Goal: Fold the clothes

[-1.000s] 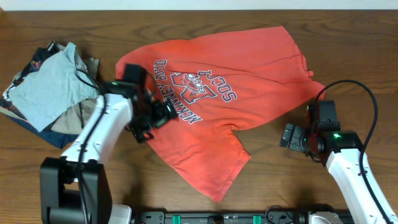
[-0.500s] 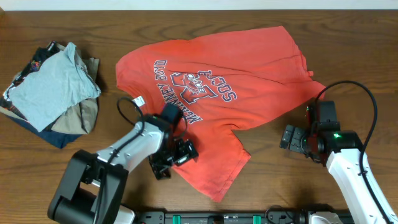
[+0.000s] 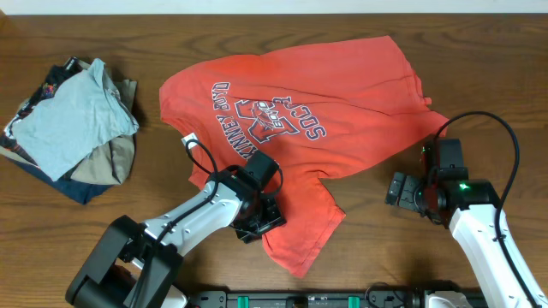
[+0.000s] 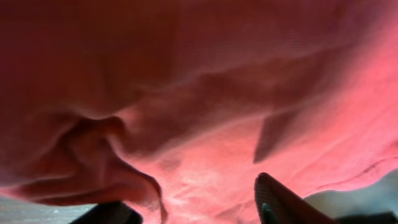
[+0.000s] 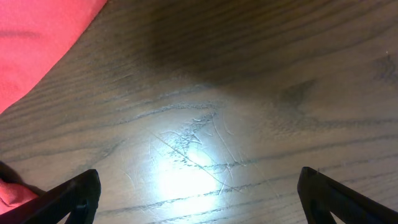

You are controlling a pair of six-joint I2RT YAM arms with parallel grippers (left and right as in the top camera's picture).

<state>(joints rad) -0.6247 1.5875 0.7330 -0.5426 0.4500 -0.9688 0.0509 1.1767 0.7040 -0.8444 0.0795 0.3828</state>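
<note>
The red-orange T-shirt (image 3: 351, 94) lay spread, lettering up, in the middle of the table (image 3: 497, 60). The left gripper (image 3: 262, 221) pressed on its lower part, fingers (image 4: 283, 199) apart against the cloth. The right gripper (image 3: 396, 188) stood open over bare wood just beside the shirt's edge. A pile of other clothes (image 3: 68, 128) lay well apart at the left.

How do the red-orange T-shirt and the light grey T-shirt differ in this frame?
The red-orange T-shirt lies spread out mid-table, white lettering showing; the light grey T-shirt sits bunched atop a pile of other garments. The red-orange one covers far more area than the grey. The left end effector is over the red-orange shirt; no arm is near the grey. Neither is folded.
</note>
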